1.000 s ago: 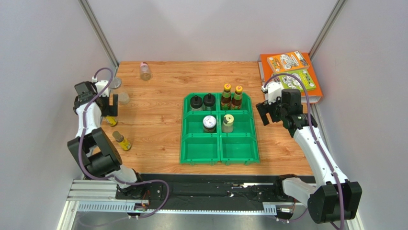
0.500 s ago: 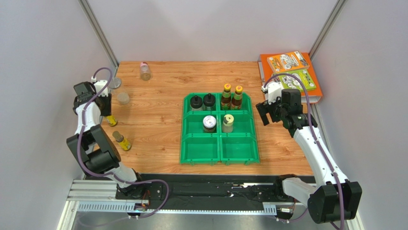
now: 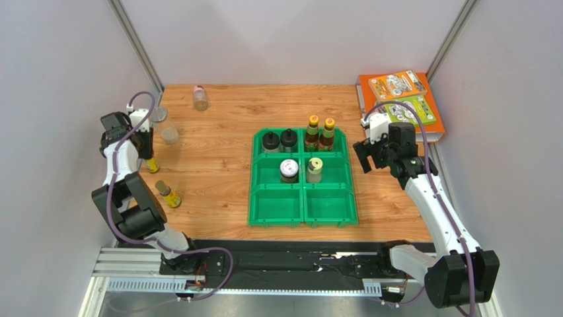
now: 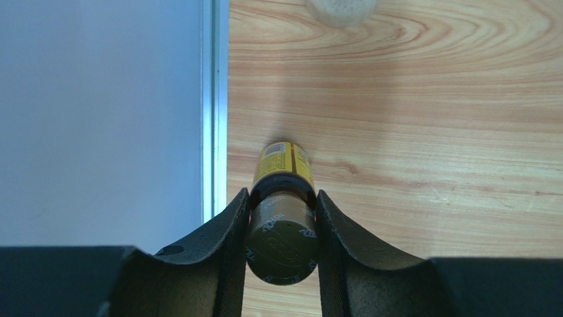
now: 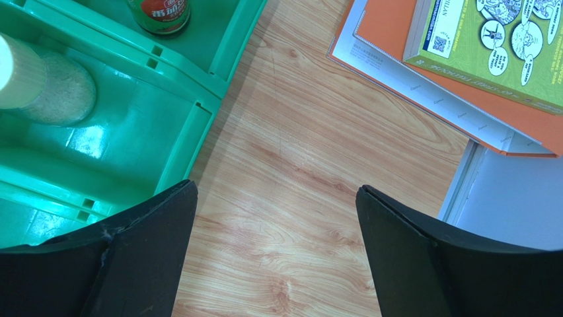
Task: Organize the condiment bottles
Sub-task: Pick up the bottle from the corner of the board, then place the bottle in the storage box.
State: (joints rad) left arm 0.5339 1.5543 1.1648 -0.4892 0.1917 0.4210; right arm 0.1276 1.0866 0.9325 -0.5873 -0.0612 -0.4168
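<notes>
Condiment bottles (image 3: 328,133), seen from above: six standing in the green bin (image 3: 303,224) at table centre. Two black-capped jars (image 3: 270,140) sharing its 11 o'clock compartment, two amber bottles (image 3: 312,132) sharing the 1 o'clock one, a silver-capped jar (image 3: 289,170) and a pale-capped jar (image 3: 314,168) alone in the two middle ones. Loose on the wood: pink-capped bottle (image 3: 200,98) at 11 o'clock, clear jar (image 3: 170,135) at 10, yellow-labelled bottle (image 3: 152,164) at 9 by the left edge, brown-capped bottle (image 3: 168,194) standing at 8. Left gripper (image 3: 149,153) directly over the yellow-labelled bottle. Right gripper (image 3: 367,157) at 3 o'clock of the bin, apart from it; orange and green books (image 3: 400,96) at 1 o'clock.

From the left wrist: fingers (image 4: 228,224) pressed against both sides of the yellow-labelled bottle's dark cap, clamped on it; table edge just beside at 9 o'clock.

From the right wrist: fingers (image 5: 152,218) spread wide over bare wood; bin corner at 10 o'clock, books at 1 o'clock.
</notes>
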